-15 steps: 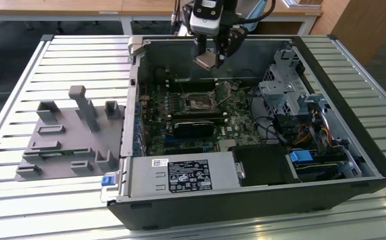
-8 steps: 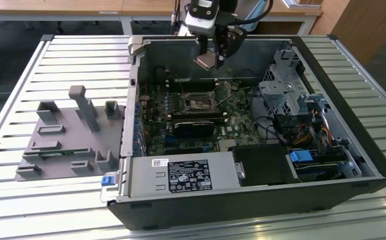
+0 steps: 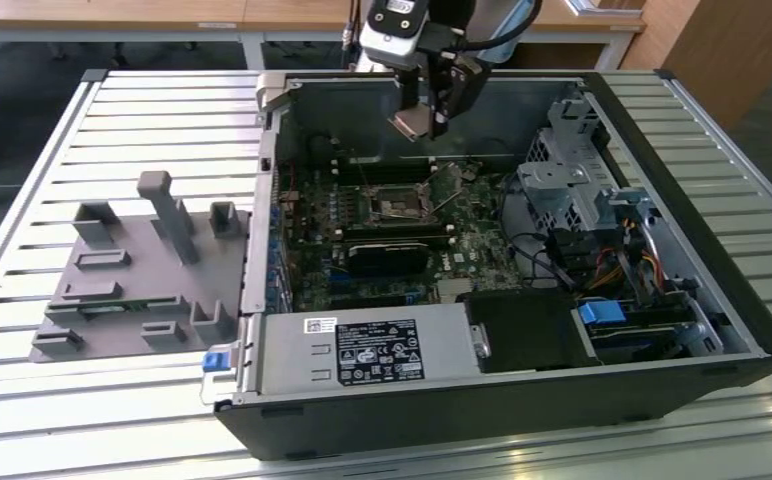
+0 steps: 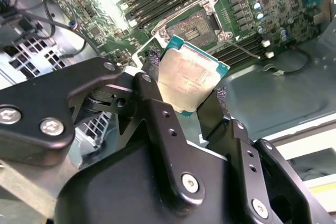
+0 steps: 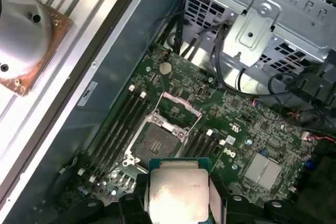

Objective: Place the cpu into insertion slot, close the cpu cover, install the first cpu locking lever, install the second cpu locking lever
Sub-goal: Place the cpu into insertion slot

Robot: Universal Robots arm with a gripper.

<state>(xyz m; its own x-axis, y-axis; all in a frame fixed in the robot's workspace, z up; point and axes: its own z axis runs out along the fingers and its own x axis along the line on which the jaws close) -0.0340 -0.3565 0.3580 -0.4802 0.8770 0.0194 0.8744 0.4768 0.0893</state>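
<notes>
The jaws are clamping the cpu [image 5: 177, 192] by two opposite edges, closed only to the chip's width, and are holding it in the air over the open case, clear of the board. In the exterior view the insertion slot [image 3: 397, 203] is lying at six o'clock from the chip, with the cpu cover [image 3: 449, 180] standing raised at two o'clock of the slot.

In the second wrist view the chip is sitting tilted relative to the slot. I am judging that a crooked or turned descent risks bending contacts, the thin edge grip risks slipping, and a corner risks catching the raised cover.

The jaws are hiding the chip's near edge. The slot's contacts and the keying marks are proving too fine to make out.
</notes>
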